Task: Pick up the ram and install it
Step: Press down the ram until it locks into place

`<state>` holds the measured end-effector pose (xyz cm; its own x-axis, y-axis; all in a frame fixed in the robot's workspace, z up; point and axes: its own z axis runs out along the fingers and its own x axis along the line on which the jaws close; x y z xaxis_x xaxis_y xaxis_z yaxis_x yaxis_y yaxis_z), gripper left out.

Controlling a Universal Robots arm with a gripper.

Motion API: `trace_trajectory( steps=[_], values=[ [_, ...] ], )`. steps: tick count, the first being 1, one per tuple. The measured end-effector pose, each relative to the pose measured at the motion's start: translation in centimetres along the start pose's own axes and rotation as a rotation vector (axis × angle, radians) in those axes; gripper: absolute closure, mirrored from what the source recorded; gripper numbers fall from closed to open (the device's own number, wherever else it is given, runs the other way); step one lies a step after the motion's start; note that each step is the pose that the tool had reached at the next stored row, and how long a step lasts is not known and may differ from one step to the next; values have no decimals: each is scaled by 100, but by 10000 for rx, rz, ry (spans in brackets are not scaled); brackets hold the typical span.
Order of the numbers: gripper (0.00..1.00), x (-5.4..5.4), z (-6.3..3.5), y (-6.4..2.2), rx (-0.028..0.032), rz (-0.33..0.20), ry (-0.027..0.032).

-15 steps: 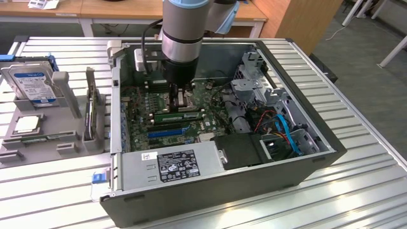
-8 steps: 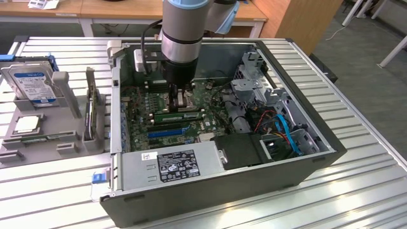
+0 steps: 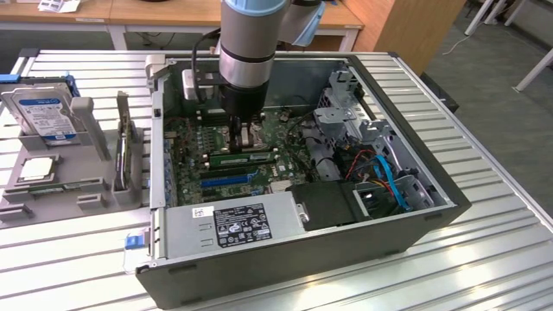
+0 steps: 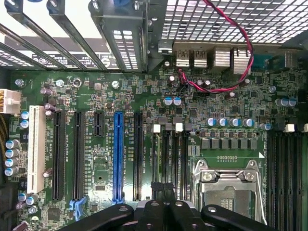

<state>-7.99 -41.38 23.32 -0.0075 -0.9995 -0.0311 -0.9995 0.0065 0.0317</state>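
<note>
The ram point(image 3: 245, 157) is a thin green stick standing on edge in a slot on the motherboard point(image 3: 226, 183) inside the open computer case point(image 3: 285, 259). My gripper point(image 3: 251, 144) hangs straight down over it, shut, with its tips at the ram's top edge; contact cannot be told. In the wrist view the gripper point(image 4: 163, 192) has its dark fingers point(image 4: 157, 202) pressed together, with nothing visibly held between them. They sit over the row of black memory slots point(image 4: 169, 159) beside the CPU socket point(image 4: 226, 187). The ram itself is hard to pick out there.
A grey holder point(image 3: 95, 194) on the exterior view's left carries a hard drive point(image 3: 39, 110), a CPU point(image 3: 39, 168) and a grey expansion card point(image 3: 123, 152). Inside the case are the power supply point(image 3: 233, 223), drive cage point(image 3: 346, 120), blue cables point(image 3: 393, 184) and a red-black wire point(image 4: 226, 86).
</note>
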Motion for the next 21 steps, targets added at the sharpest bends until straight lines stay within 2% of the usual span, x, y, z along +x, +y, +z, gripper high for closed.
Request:
trace_trajectory(
  steps=[21],
  values=[
    [90,6,63,-2,-1,0,2]
  ],
)
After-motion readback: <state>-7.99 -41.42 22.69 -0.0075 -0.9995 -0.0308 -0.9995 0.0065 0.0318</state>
